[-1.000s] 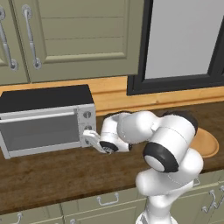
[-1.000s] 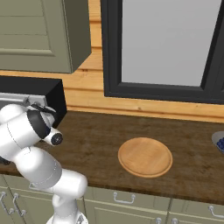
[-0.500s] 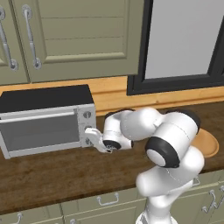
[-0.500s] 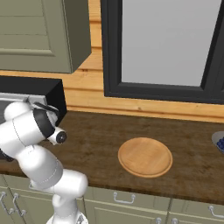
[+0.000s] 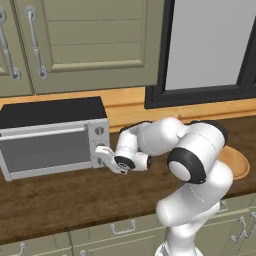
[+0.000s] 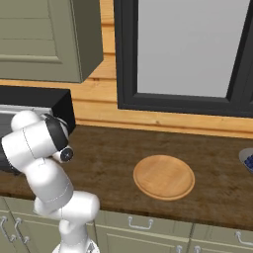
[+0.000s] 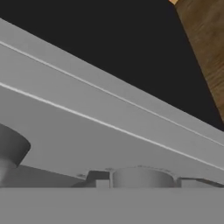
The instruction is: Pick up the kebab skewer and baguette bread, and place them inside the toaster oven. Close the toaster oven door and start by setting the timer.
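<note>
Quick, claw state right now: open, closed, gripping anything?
Claw: at the knob column of the boxy silver toaster oven with the black top; whether it is open or closed on a knob cannot be told.

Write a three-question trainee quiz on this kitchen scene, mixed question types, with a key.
1. True or false: the toaster oven door is shut.
2. Where is the gripper?
A. over the wooden plate
B. at the knobs on the toaster oven
C. at the cabinet handle
3. Fill in: the wooden plate lies on the ____.

Key: 1 true; 2 B; 3 counter.
</note>
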